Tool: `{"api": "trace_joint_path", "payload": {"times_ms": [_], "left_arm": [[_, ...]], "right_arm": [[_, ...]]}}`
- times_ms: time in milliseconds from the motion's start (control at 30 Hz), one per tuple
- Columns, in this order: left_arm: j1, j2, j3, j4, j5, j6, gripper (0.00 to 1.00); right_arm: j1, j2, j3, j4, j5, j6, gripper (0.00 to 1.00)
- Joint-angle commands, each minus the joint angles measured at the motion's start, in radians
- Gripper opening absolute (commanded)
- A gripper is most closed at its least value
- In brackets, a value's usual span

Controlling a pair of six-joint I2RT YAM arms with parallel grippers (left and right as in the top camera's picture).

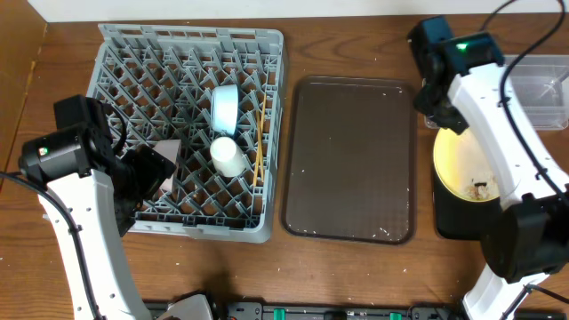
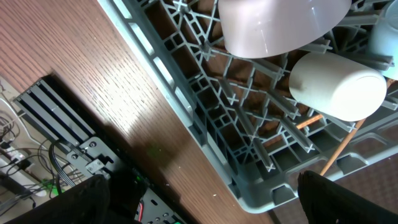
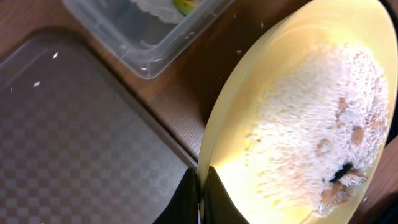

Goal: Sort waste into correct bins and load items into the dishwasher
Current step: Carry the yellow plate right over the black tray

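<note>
**Plate of rice held at the rim over the black tray; rack already part loaded**

The grey dish rack fills the upper left of the overhead frame. The brown serving tray lies beside it in the middle, dotted with a few white crumbs.

At the right edge, the yellow plate sits above the black tray, partly hidden by the arm. The right wrist view shows the plate tilted, with a wide patch of whitish rice across it. The right gripper is pinched tight on the plate's rim at the bottom centre of that view.

The clear tub stands at the upper right. In it are a green wrapper and a white napkin, both cut off by the frame's top edge.

Inside the rack, the blue bowl stands on edge near the middle. The pink saucer leans further left. The cream cup lies just below the bowl, and the chopsticks lie lengthwise along the rack's right side.

The left gripper hangs over the rack's lower left corner with its jaws spread wide and nothing between them.
</note>
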Motion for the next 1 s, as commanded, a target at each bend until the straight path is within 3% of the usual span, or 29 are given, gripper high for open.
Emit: {"api": "trace_joint_path", "payload": {"times_ms": [0,200,800,967], "left_arm": [[0.004,-0.002,0.001,-0.006,-0.016,0.01,0.98],[0.004,-0.002,0.001,-0.006,-0.016,0.01,0.98],[0.004,-0.002,0.001,-0.006,-0.016,0.01,0.98],[0.004,-0.002,0.001,-0.006,-0.016,0.01,0.98]], "right_arm": [[-0.061,-0.023,0.02,-0.002,-0.068,0.05,0.01],[-0.186,-0.023,0.02,-0.001,-0.196,0.028,0.01],[-0.529,-0.023,0.019,0.002,-0.733,-0.275,0.01],[-0.602,-0.023,0.019,-0.028,-0.758,-0.298,0.01]]}}
